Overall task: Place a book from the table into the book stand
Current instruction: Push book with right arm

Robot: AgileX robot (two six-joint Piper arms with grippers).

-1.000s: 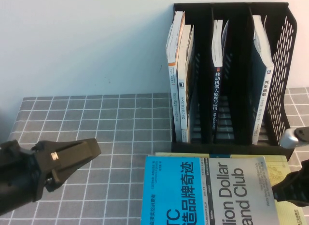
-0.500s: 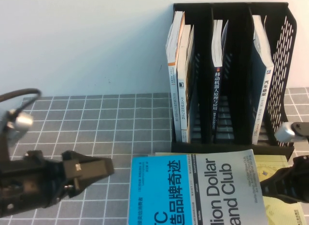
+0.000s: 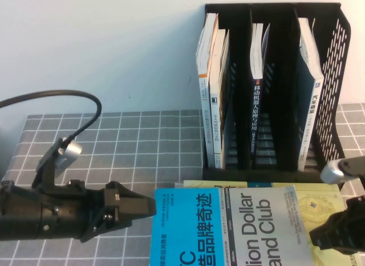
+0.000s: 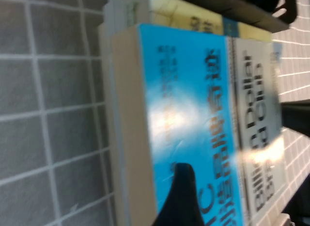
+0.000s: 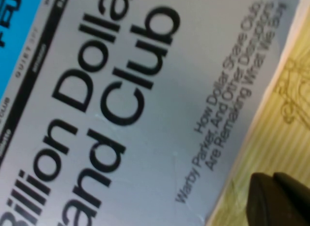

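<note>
The book [image 3: 236, 226] lay flat on the grey gridded surface [image 3: 142, 140], on top of a yellow-green book [image 3: 319, 206], at the near edge and just in front of the black book stand [image 3: 272, 89], which stood at the far right corner with other volumes already upright in its three compartments. The book's cyan half faced the robot's left, and its long axis appeared to run from left to right, along the front of the stand. The left pincer [image 3: 142, 208] hovered well above the book's left edge, its tips still clear of the cyan cover; in the left wrist view one dark finger [image 4: 181, 197] overlapped the cover, and the pincer looked parted, though only that one finger showed clearly. The right pincer [image 3: 336, 232] sat at the book's opposite edge, above the yellow-green book, and I cannot tell how it stood. The left arm seemed already lined up with the page edge, so the coming move probably turned on sliding across from the left to catch that edge before the book could be stood up and carried back to a compartment.
</note>
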